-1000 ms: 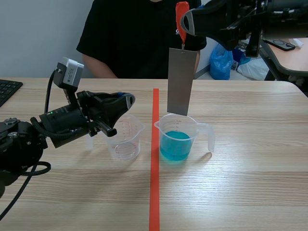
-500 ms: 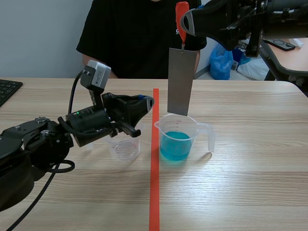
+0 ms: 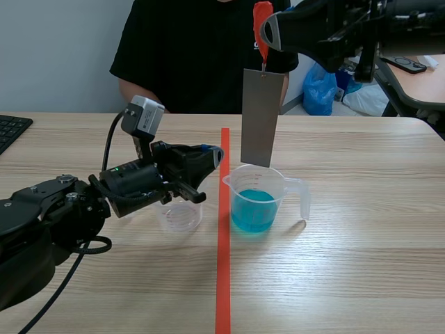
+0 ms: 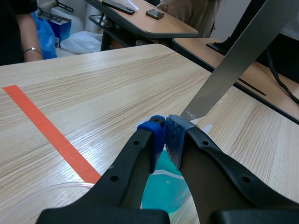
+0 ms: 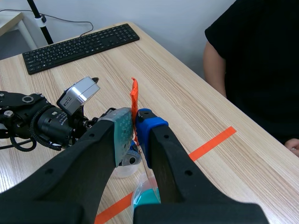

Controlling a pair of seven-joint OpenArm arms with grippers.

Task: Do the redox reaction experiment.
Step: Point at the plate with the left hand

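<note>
A grey metal sheet hangs upright from an orange clip. Its lower edge is just above a clear beaker of blue liquid. High at the table's far side, my right gripper is shut on that clip. The left gripper is shut on nothing and hovers just past the right side of an empty clear beaker, pointing toward the sheet. In the left wrist view the left gripper has its pads pressed together. The sheet lies just ahead of it, and the blue beaker sits below.
An orange-red tape line runs between the two beakers. A person in a black shirt sits across the table. A black keyboard lies at the far left edge of the table.
My left arm has swung right, from above the empty beaker to just past its right side, close to the tape line. The right arm and the sheet have stayed still.
</note>
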